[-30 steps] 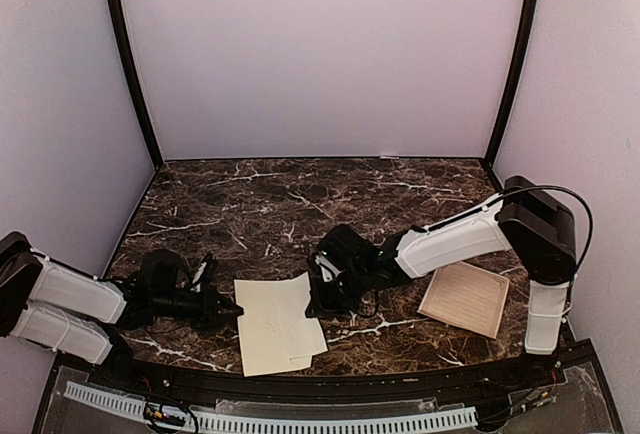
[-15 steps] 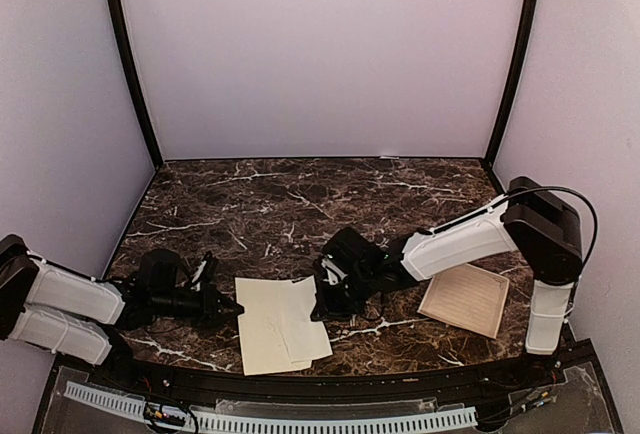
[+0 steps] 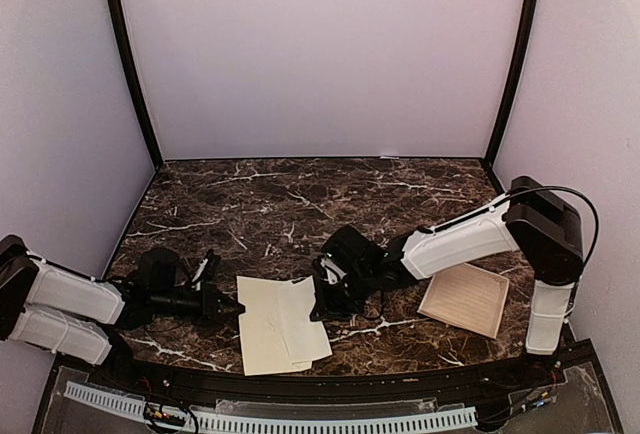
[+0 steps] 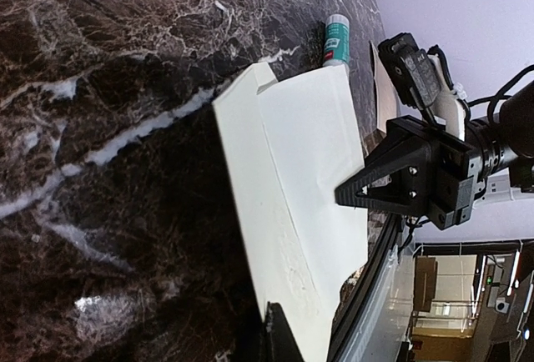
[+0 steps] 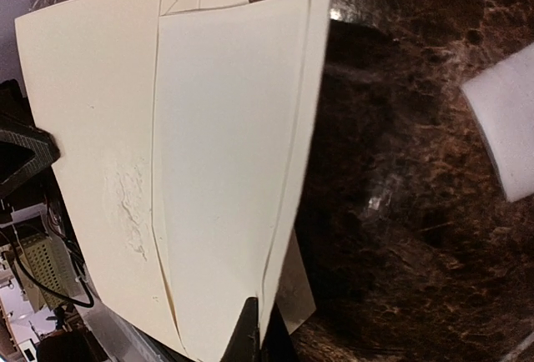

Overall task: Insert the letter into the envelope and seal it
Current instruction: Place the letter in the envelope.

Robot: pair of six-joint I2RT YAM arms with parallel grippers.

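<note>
Cream envelope [image 3: 280,326] is lying unsealed while left gripper [image 3: 236,307] and right gripper [image 3: 316,306] are clamping its edges, tan tray sitting apart.

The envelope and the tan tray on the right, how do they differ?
The envelope is plain cream; the tray is darker tan with a raised rim. The envelope lies front and centre, the tray far right. The envelope looks longer than the tray. Only the envelope is paper.

The envelope [image 3: 280,322] sits hemmed between the left gripper [image 3: 236,308] and right gripper [image 3: 316,306] (bare marble table [image 3: 260,204] lies beyond).
</note>
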